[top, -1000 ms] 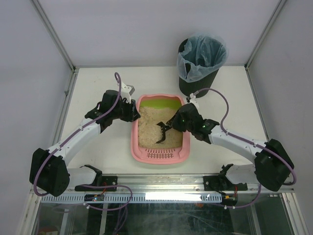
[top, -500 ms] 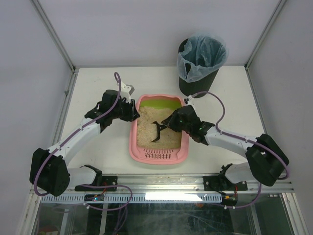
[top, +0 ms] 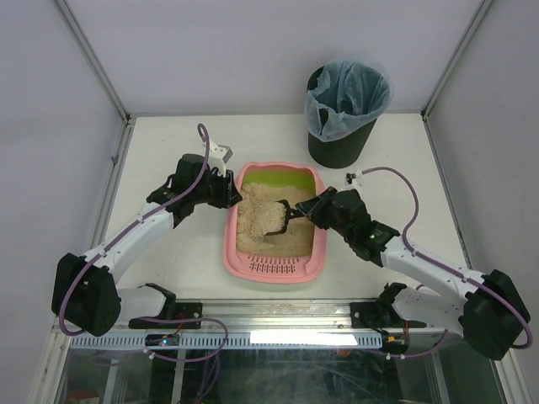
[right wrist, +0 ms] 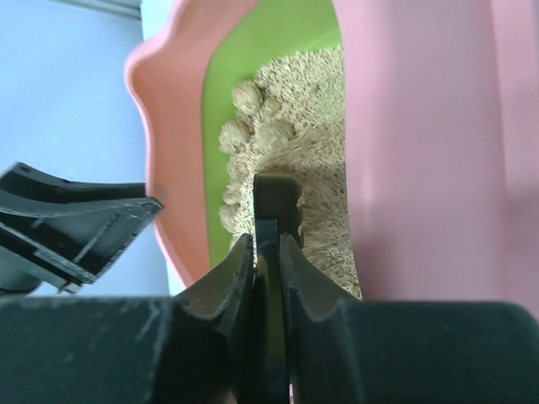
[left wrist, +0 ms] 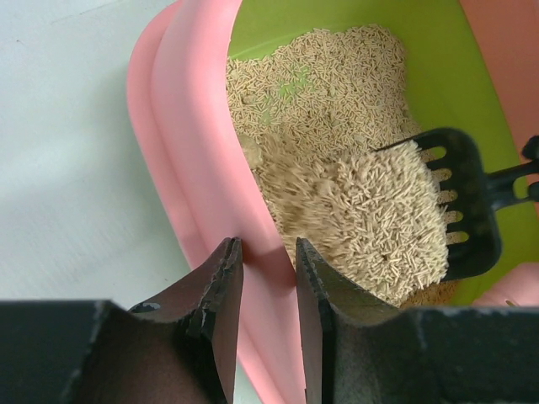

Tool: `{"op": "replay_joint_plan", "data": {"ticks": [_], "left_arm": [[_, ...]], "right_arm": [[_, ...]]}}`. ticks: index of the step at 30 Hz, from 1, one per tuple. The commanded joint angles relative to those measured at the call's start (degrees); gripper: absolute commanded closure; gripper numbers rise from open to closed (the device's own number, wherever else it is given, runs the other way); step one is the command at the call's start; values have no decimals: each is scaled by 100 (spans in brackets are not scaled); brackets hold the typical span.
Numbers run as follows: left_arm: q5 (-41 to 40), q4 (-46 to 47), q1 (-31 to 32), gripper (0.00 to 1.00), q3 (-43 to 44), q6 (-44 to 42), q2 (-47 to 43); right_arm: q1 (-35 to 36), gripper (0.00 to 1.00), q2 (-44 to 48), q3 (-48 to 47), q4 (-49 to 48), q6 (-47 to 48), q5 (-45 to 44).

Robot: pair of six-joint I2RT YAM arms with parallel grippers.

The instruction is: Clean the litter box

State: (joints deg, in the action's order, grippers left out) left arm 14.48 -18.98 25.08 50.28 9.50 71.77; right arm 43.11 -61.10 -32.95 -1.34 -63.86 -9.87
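Overhead and wrist views, read from the near edge of the table (top: pixel 168 151) to the far edge.

The litter box (top: pixel 274 268), a pink tray, lies on the white table between the two arms. Its slotted rim is at the near end and its lime-green inner end is at the far end.

Contents: beige pelleted litter (top: pixel 253 240) covers the floor of the litter box. It lies thinner towards the green end, where green shows through. In the right wrist view a few rounded lumps (right wrist: pixel 244 93) lie in the litter against the green wall.

The black slotted scoop (top: pixel 278 220) is over the middle of the litter box, and its head bears a heap of pellets (left wrist: pixel 370 219).

The right gripper (top: pixel 313 206) reaches in over the right wall of the litter box. Its jaws are drawn narrow and clamp the scoop's handle (right wrist: pixel 276 198).

The left gripper (top: pixel 229 192) sits at the left wall of the litter box, towards the far end. Its jaws are narrow and straddle the pink rim (left wrist: pixel 202 168), one finger (left wrist: pixel 221 278) outside the wall and the other inside.

Beyond the far right corner of the litter box, close to it, stands a round black bin (top: pixel 337 147). It is lined with a bluish bag (top: pixel 349 97) folded over its mouth. The bag's interior shows no distinguishable contents.
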Motion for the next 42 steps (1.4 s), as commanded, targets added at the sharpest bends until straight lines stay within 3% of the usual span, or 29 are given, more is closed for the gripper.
{"op": "replay_joint_plan", "data": {"ticks": [1, 10, 18, 23, 25, 29, 33, 36, 39, 42], "left_arm": [[438, -77, 124, 82, 77, -89, -50], [240, -63, 117, 80, 79, -137, -212], [-32, 23, 111, 78, 8, -163, -496], [-90, 53, 111, 77, -27, -167, -559], [-77, 51, 113, 77, -31, -175, -566], [-92, 55, 111, 77, -27, -166, -579], [-78, 37, 111, 75, 0, -174, -524], [-93, 39, 111, 75, -17, -172, -528], [-98, 27, 116, 75, -9, -171, -522], [-116, 26, 111, 74, -39, -173, -536]], "right_arm": [[-214, 100, 450, 27, -611, -425, -151], [-858, 100, 1056, 377, -871, -318, 148], [-2154, 100, 778, 714, -2236, -734, 1948], [-2471, 100, 157, 727, -3188, -985, 2984], [-2656, 100, 191, 843, -3197, -1164, 2948], [-2580, 100, -52, 510, -3076, -892, 3450], [-2761, 100, 104, 747, -2933, -1031, 3039], [-2690, 100, -346, 457, -3055, -855, 3538], [-2928, 100, -253, 720, -3170, -1106, 3050], [-2710, 100, -735, 328, -3484, -921, 3690]]}}
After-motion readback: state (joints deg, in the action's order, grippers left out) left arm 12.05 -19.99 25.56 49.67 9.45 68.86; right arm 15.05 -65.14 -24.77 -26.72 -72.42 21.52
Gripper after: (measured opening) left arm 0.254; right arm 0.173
